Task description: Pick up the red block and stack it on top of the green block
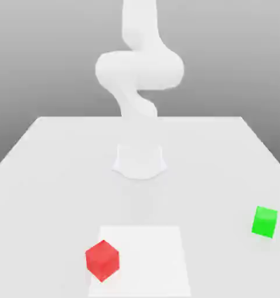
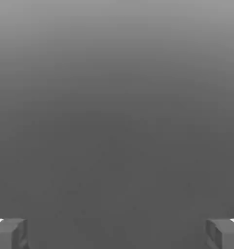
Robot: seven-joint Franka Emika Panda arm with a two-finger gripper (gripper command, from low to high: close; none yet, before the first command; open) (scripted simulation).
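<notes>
- Nearest you in the exterior view, at about seven o'clock on the table (image 1: pixel 43 174), sits the red block (image 1: pixel 102 260), a smooth matte cube with crisp edges, turned so one corner faces the camera.
- Under and beside it you have a paler square patch (image 1: pixel 151 256), flat and flush with the tabletop; the red cube overlaps that patch's edge on the exterior view's left.
- Farther out, at about four o'clock, you find the green block (image 1: pixel 265 221), another plain cube of the same flat finish, well apart from the red one and resting directly on the table.
- Beyond both, near the table's centre, the arm (image 1: pixel 139 70) rises from a rounded white base (image 1: pixel 140 161), its links thick, smooth and curved.
- Through the hand view, your gripper (image 2: pixel 117 233) shows two grey, boxy fingertips (image 2: pixel 9 233) standing wide apart with nothing between them, against a blank grey backdrop.
</notes>
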